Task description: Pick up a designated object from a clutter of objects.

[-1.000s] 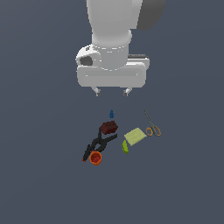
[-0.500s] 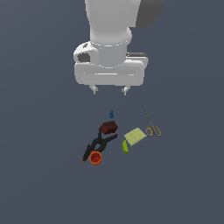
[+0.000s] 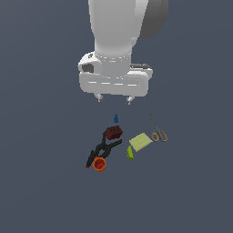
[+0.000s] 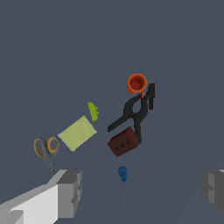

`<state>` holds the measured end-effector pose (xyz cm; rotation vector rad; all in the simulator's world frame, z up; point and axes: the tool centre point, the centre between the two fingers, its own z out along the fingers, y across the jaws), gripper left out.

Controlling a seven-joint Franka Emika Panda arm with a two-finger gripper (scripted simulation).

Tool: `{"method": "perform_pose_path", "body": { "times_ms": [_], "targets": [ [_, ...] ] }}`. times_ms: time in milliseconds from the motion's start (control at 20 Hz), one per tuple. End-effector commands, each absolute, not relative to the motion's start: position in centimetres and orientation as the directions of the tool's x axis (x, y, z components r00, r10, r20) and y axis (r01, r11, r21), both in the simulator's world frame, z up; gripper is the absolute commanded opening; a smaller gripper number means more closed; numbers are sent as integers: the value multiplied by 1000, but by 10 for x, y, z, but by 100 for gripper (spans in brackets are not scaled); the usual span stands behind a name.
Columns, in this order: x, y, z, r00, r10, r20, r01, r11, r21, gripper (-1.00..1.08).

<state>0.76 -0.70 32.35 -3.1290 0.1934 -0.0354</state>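
Seven items in the clutter. Nearest: orange-red cup [image 3: 99, 164] touching black clamp [image 3: 103, 149]. Red-brown block [image 3: 113, 133] sits at the clamp's far end, green curved piece [image 3: 130, 152] and yellow-green pad [image 3: 140, 142] to the exterior view's right, scissors [image 3: 157, 130] beyond. Tiny blue item [image 3: 116, 119] just past the block. Gripper [image 3: 113, 98] hangs above, fingers spread wide, holding nothing.

gripper [image 3: 113, 98] shifted slightly toward exterior view's left
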Motion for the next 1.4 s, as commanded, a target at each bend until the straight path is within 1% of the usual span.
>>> {"method": "perform_pose_path", "body": {
  "times_ms": [0, 300, 650, 1350],
  "targets": [
    [8, -7, 313, 987, -160, 20, -160, -987, -10, 100],
    [10, -7, 279, 959, -284, 15, -284, -959, -15, 100],
    [7, -8, 231, 889, -457, 6, -457, -889, -18, 100],
    [-13, -12, 139, 660, -751, -4, -751, -660, -10, 100]
  ]
}}
